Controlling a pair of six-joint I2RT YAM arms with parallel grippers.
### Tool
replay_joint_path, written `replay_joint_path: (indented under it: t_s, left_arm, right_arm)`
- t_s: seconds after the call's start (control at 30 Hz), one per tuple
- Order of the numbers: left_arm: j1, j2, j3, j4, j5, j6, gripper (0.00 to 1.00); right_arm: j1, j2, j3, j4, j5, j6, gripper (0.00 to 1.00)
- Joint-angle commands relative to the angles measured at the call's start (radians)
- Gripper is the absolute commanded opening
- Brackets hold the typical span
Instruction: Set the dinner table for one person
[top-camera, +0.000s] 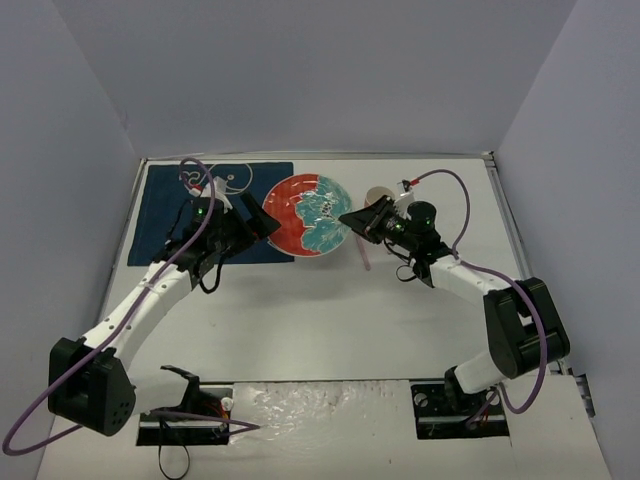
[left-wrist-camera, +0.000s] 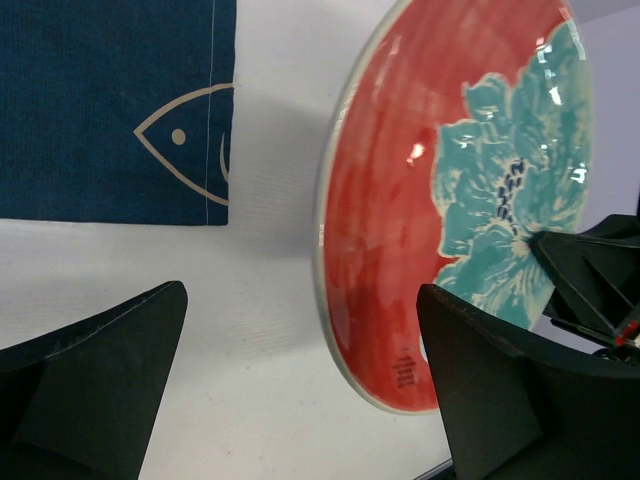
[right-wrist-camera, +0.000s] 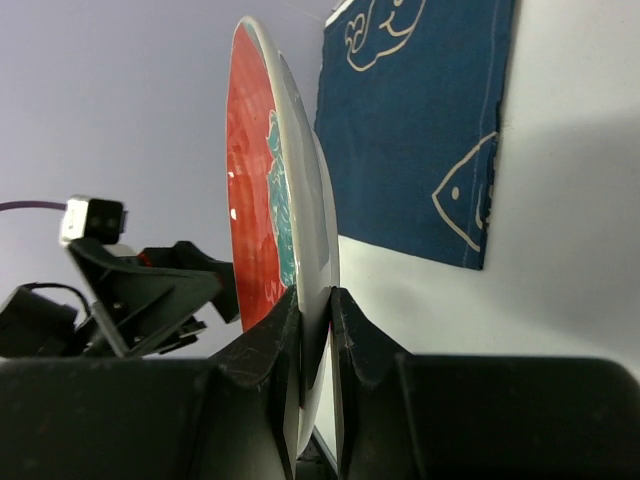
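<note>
White dinner table (top-camera: 330, 320) | R fingers (right-wrist-camera: 262, 365) clamped on tilted plate (top-camera: 300, 215) rim | L fingers (left-wrist-camera: 100, 370) apart beside plate

Red and teal floral plate (top-camera: 305, 222), navy placemat (top-camera: 160, 200) with pale fish outlines, white table (top-camera: 330, 320)

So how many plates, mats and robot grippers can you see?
Plate: 1
Mat: 1
Grippers: 2, left gripper and right gripper
Total: 4
</note>
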Motion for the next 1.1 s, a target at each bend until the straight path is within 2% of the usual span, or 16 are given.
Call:
replay_joint_path:
  t_s: [0.0,0.17,0.5,1.07]
  left_arm:
    - [-0.002,0.022,0.008,0.113,0.012,-0.049,0.96]
    - [-0.002,0.030,-0.010,0.240,0.083,-0.088,0.86]
    - [-0.002,0.028,-0.068,0.393,0.139,-0.164,0.55]
    - [0.011,-0.016,-0.099,0.420,0.120,-0.190,0.24]
  right_arm:
    - [0.008,-0.020,0.069,0.372,-0.075,0.096,0.00]
    - [0.009,-0.003,0.056,0.419,-0.082,0.117,0.00]
    - [0.012,0.035,0.029,0.521,-0.090,0.174,0.00]
    - [0.018,0.038,0.008,0.511,-0.084,0.159,0.00]
